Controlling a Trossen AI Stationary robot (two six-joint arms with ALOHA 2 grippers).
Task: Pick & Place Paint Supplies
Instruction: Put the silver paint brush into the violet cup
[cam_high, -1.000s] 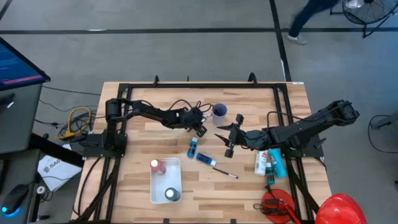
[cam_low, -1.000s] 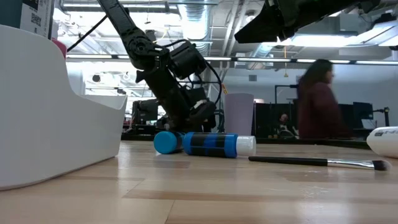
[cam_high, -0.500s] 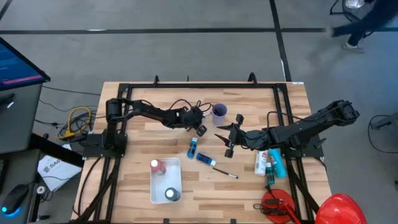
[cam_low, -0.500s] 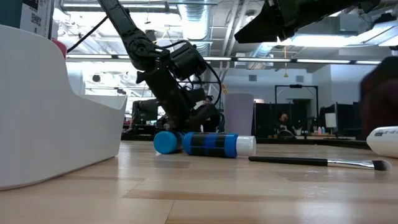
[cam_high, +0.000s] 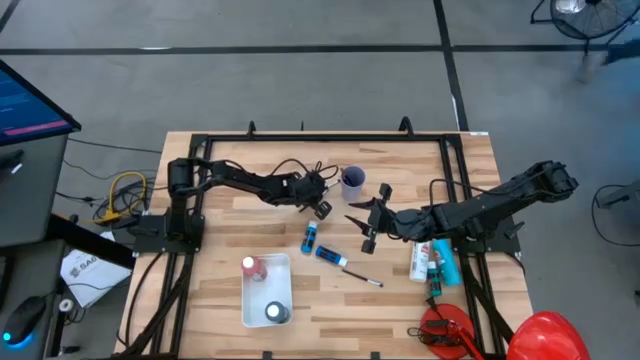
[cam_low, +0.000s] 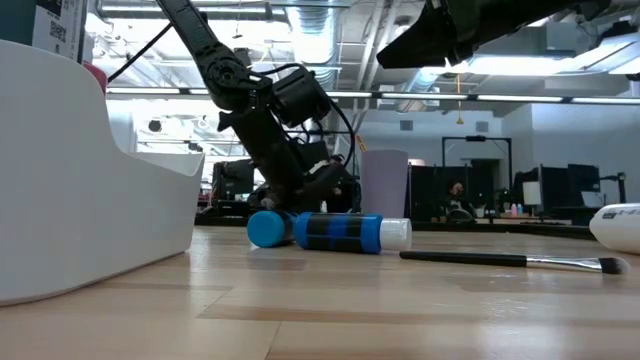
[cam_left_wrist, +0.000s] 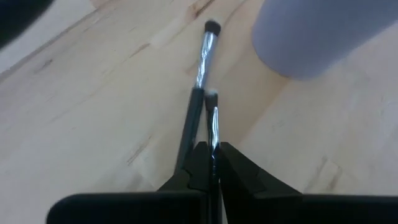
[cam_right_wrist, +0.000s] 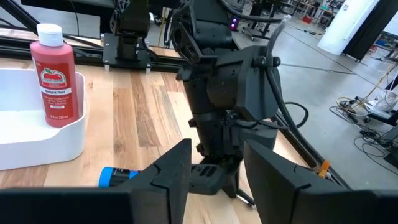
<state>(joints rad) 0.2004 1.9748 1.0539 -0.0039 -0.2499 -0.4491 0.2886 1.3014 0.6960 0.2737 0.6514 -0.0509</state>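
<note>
- The bench (cam_high: 220, 260) is pale wooden planks with visible grain, framed by black metal rails.
- The left gripper (cam_left_wrist: 213, 163) is down at the bench just beside a lavender cup (cam_high: 352, 182); its jaws are pressed together on a thin brush (cam_left_wrist: 213, 124) with a shiny metal ferrule.
- A second, dark-handled brush (cam_left_wrist: 198, 93) lies on the wood right alongside the pinched one, its tip pointing toward the cup.
- The right gripper (cam_right_wrist: 214, 163) hangs above the middle of the bench with its jaws partly apart and nothing between them, facing the left arm.
- A light blue bottle (cam_high: 310, 237) and a dark blue bottle (cam_high: 329, 256) with a white cap lie on their sides near the bench's centre, close together; both are smooth cylinders.
- Another slim brush (cam_high: 362, 277) lies flat just beyond the dark blue bottle, toward the right arm.
- A white plastic tray (cam_high: 250, 300) with rounded walls holds a red bottle (cam_high: 251, 266) standing upright and a white-capped bottle (cam_high: 275, 313) seen from above.
- A white bottle (cam_high: 420, 259) and a teal bottle (cam_high: 444, 263) lie side by side under the right arm.
- A glossy red helmet (cam_high: 548, 336) sits at the bench's right corner.
- Grey floor with dark lines surrounds the bench; the low view shows an open workshop with ceiling ducts and desks.
</note>
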